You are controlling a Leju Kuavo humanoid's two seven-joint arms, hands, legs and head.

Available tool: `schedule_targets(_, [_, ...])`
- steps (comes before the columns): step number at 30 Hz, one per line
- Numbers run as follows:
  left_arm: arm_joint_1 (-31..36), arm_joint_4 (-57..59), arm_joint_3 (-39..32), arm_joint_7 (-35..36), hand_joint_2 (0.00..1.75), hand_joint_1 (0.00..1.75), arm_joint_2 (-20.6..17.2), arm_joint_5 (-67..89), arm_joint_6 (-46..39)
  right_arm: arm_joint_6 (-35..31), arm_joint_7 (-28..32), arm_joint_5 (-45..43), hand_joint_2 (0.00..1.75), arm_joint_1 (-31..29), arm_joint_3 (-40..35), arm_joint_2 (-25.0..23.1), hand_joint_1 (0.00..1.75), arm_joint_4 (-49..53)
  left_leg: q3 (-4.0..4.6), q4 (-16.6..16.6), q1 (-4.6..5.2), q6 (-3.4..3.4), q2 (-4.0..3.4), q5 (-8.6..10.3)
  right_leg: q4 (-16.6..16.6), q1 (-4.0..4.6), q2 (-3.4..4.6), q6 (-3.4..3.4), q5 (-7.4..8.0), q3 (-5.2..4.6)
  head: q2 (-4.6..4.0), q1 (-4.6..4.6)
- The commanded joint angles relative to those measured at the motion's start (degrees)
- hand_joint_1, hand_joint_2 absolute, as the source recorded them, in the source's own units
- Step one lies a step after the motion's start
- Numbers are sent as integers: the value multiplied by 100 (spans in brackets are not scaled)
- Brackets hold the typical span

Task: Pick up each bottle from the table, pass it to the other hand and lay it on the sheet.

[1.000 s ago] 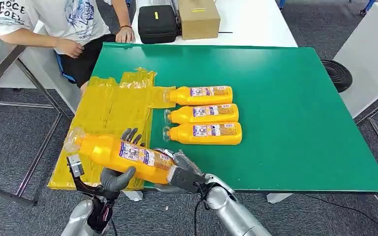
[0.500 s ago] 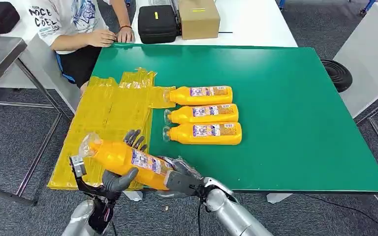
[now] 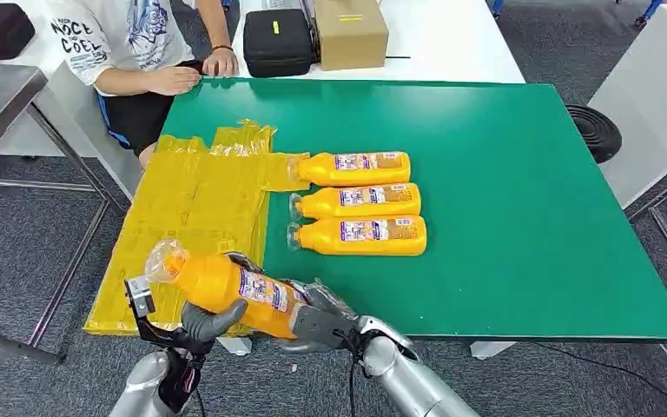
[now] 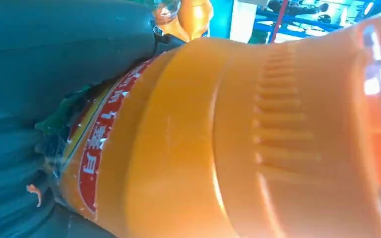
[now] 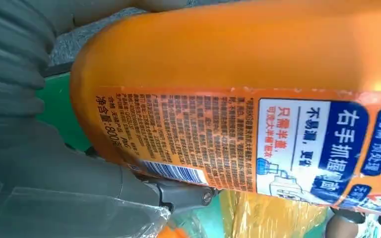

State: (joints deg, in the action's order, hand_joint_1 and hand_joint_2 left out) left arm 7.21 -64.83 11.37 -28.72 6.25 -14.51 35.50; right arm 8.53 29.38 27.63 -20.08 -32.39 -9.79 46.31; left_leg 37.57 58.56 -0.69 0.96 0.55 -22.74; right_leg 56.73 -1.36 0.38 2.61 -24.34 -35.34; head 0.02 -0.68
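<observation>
Both hands: gripping one orange plastic bottle with a clear cap [image 3: 226, 285] at the near edge of the table, its printed label facing up.
Left hand [image 3: 206, 318]: grey fingers are curling around the bottle's shoulder from below, near the ribbed neck.
Right hand [image 3: 317, 320]: grey ribbed cover and thick thumb are clasping the bottle's flat base end.
Held bottle: lying tilted, cap end pointing away to the left, raised over the near corner of the crinkled yellow plastic sheet [image 3: 193, 217].
Sheet: glossy and wrinkled, it is draping over the left side of the smooth green tabletop [image 3: 521, 200] and reaching to its edge.
Three matching orange bottles [image 3: 360, 201]: resting on their sides in a row on the green surface, just right of the sheet, caps pointing toward it.
Far side: a person in a white printed shirt [image 3: 130, 35] is sitting at the corner, beside a black case [image 3: 277, 39] and a brown cardboard box [image 3: 350, 31].
</observation>
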Motion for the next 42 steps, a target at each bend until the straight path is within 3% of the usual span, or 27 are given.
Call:
schedule_targets(1, [96,-53,121,11,175,175,-113,63,-46,69,-50,-58,175,-59,-57,90,0,204,-14,-1,-2,-1,3,-6,-3,5,-9,-10,-7,17,0,2])
schedule_targets(2, [73,-73,92,53,175,175,-110,33,-90,41,13,-111,175,-29,-58,87,0,302,-29,2,-3,-1,-3,-14,-2,7,-6,-16,-13,32,0,2])
schedule_targets(3, [66,-77,79,57,175,175,-107,35,-115,0,31,-118,0,-17,-51,90,0,347,-19,-1,-2,-1,-4,-9,-3,5,-3,-12,-8,21,0,0])
schedule_targets(13, [165,-5,-85,141,175,175,-83,67,-429,-194,86,-290,0,26,152,55,0,628,-16,-3,0,0,-1,-6,-4,3,-5,-10,-6,19,0,2])
schedule_targets(15, [255,69,-170,187,175,175,-70,206,-741,-227,109,-316,0,65,183,67,0,784,-23,-1,-3,-1,-4,-10,-3,6,-3,-14,-9,26,0,2])
schedule_targets(19, [470,71,-507,3,175,175,-136,1297,-2287,-296,131,-248,0,349,185,175,0,1372,-10,-1,-3,-2,3,-4,-2,6,-9,-11,-5,15,0,2])
schedule_targets(25, [483,57,-583,22,175,175,-149,1303,-2276,-294,115,-231,0,395,179,198,0,1469,-32,-4,-3,-2,-15,-11,-5,7,9,-15,-6,32,0,-11])
schedule_targets(27, [521,-31,-615,-96,175,175,-174,1910,-3063,-301,117,-229,0,408,195,203,0,1509,-11,-2,-2,-1,2,-3,-2,4,-3,-9,-2,9,0,0])
schedule_targets(32, [1162,32,-767,195,175,175,-647,3518,-4011,-155,126,-388,0,491,275,276,0,2130,-3,5,-7,-5,3,-2,5,9,-6,-14,-4,5,0,2])
schedule_targets(39, [1677,261,-557,419,175,175,-1353,4682,-3805,-31,51,-544,0,624,417,384,0,2470,-25,1,-13,-11,2,-2,1,15,-9,-20,-8,25,0,4])
schedule_targets(42, [2008,109,-508,344,175,175,-1709,4466,-3300,-3,117,-611,0,705,461,414,0,2463,-19,1,-16,-11,0,0,1,16,-5,-15,-6,21,0,2])
